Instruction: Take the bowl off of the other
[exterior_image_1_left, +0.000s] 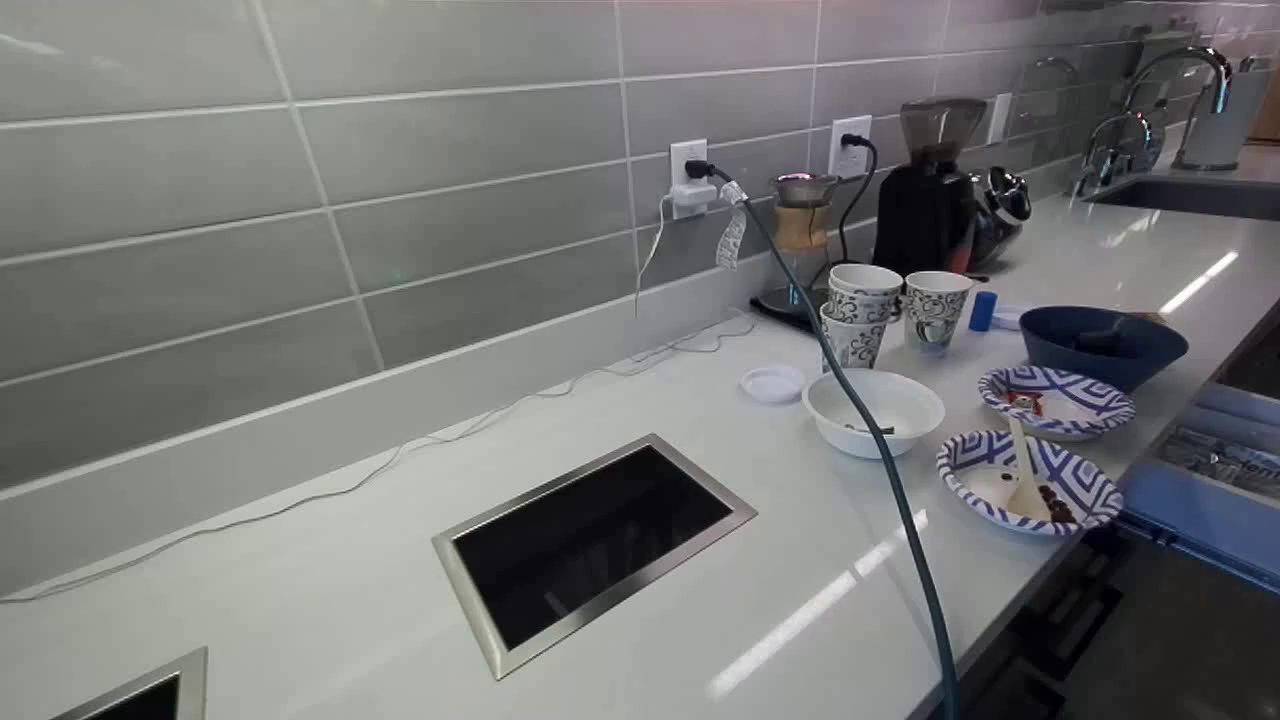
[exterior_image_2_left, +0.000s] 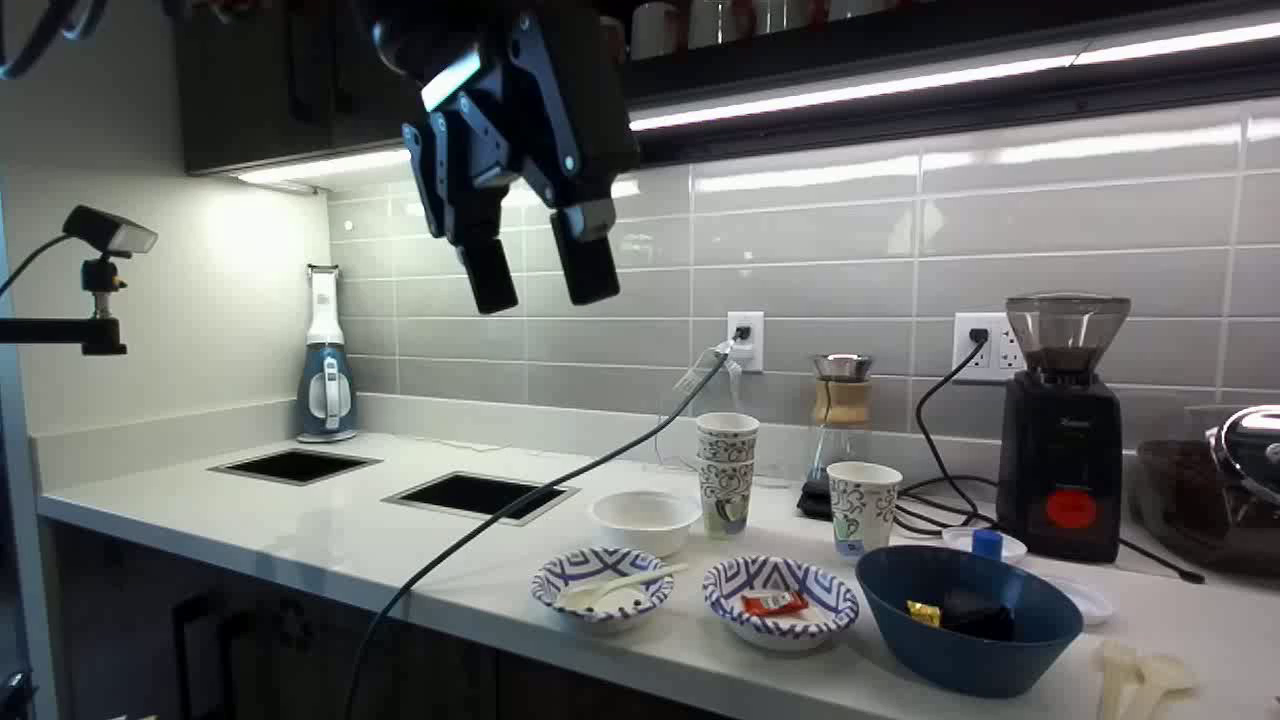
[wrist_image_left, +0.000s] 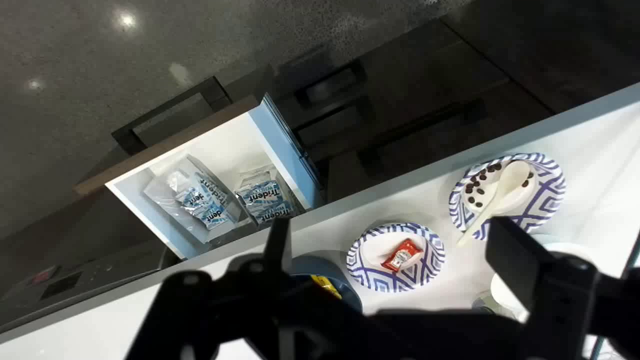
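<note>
Two shallow white bowls with a blue pattern stand side by side on the counter. The bowl holding a red packet (exterior_image_1_left: 1085, 408) (exterior_image_2_left: 790, 637) (wrist_image_left: 377, 277) is close beside the dark blue bowl (exterior_image_1_left: 1060, 343) (exterior_image_2_left: 955, 655) (wrist_image_left: 351, 297), not on it. The dark blue bowl, the other, holds a yellow packet and something black; my gripper partly covers it in the wrist view. The second patterned bowl (exterior_image_1_left: 1085, 465) (exterior_image_2_left: 600, 618) (wrist_image_left: 547, 197) holds a spoon and dark beans. My gripper (exterior_image_2_left: 543, 280) (wrist_image_left: 390, 224) is open and empty, high above the counter. It is out of one exterior view.
A plain white bowl (exterior_image_1_left: 875, 400) and patterned paper cups (exterior_image_2_left: 725, 480) stand behind the patterned bowls. A thick cable (exterior_image_1_left: 905, 500) hangs across the counter to the wall outlet. A drawer (wrist_image_left: 280, 132) stands open below the counter edge. A coffee grinder (exterior_image_2_left: 1060, 460) stands at the wall.
</note>
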